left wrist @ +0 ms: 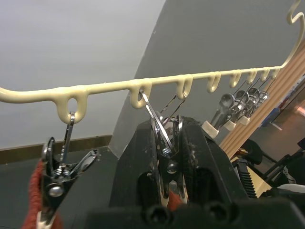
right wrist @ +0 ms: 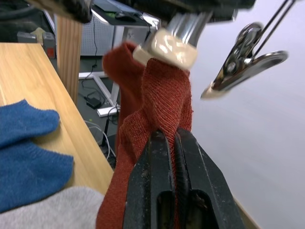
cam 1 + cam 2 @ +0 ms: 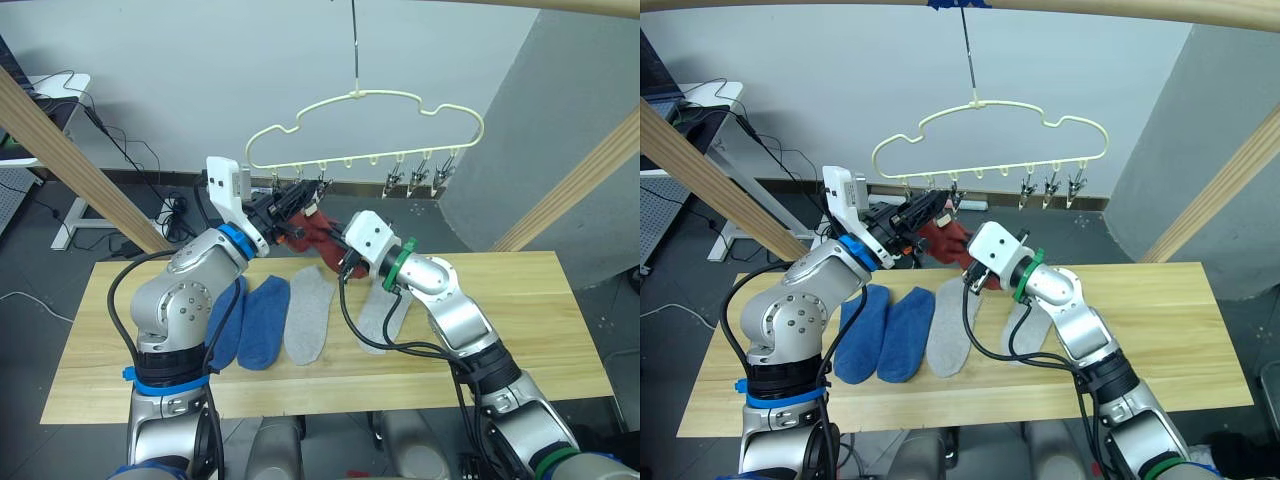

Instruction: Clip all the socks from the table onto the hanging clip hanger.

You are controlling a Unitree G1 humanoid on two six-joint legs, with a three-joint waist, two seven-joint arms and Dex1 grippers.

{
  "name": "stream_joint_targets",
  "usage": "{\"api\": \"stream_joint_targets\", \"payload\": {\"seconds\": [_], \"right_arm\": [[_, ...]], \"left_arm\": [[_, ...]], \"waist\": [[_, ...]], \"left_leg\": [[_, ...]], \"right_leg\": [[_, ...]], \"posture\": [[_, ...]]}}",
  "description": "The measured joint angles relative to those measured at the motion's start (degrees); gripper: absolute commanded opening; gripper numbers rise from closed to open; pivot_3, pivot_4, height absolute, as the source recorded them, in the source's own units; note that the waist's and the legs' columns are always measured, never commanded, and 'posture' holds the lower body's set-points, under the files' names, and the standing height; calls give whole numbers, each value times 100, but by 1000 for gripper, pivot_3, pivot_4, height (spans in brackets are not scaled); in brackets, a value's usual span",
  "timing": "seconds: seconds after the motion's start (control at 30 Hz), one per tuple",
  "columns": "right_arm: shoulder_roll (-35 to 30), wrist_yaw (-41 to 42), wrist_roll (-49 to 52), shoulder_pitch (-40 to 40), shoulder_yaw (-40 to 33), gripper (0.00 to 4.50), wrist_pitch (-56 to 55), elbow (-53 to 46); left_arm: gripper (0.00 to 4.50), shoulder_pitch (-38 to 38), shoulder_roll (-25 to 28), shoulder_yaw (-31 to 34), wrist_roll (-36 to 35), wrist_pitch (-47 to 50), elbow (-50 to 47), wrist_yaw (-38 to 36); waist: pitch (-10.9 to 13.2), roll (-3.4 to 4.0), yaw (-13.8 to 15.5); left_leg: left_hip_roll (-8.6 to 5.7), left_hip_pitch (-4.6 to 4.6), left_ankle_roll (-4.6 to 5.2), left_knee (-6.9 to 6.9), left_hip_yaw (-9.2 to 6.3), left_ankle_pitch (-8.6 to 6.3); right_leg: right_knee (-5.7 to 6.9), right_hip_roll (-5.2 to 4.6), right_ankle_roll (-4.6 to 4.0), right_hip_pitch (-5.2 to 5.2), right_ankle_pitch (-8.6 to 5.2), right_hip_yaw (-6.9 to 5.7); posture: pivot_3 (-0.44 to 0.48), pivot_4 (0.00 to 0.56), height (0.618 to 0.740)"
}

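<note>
While the left gripper [image 1: 167, 162] squeezes a clip [image 1: 164, 143] and the right gripper [image 2: 174, 157] pinches the red sock [image 2: 157, 105] (edge at the clip's tips), early release could drop it.

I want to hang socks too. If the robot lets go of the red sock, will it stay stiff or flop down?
Probably flop: the red sock folds and bunches where the right gripper pinches it. It looks soft, knitted and light, so a clip should hold it.

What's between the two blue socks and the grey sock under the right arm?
The other grey sock lies between the blue socks and the grey sock on the table, per the left eye view.
</note>
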Motion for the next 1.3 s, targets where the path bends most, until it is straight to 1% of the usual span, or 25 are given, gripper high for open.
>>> {"api": "stream_joint_targets", "payload": {"seconds": [0.57, 0.87, 1.3], "right_arm": [[-24, 96, -158, 0, 59, 0, -615, 111], [124, 59, -178, -142, 45, 0, -640, 324], [291, -15, -135, -247, -19, 0, -638, 404]], "left_arm": [[300, -1, 62, 35, -55, 49, 0, -2], [300, 14, 55, 30, -249, 188, -23, 0], [300, 98, 187, 32, -243, 146, -140, -13]], "waist": [[0, 0, -3], [0, 0, -6], [0, 0, -7]], "left_leg": [[0, 0, -1, 1, 1, 0], [0, 0, -1, 2, 0, 1], [0, 0, -2, 2, 0, 1]], "right_leg": [[1, 0, -1, 0, 0, 0], [2, 0, -1, 0, 1, 0], [3, -2, -2, 0, 1, 0]], "posture": [[-174, 271, 740], [-174, 269, 740], [-171, 268, 740]]}}
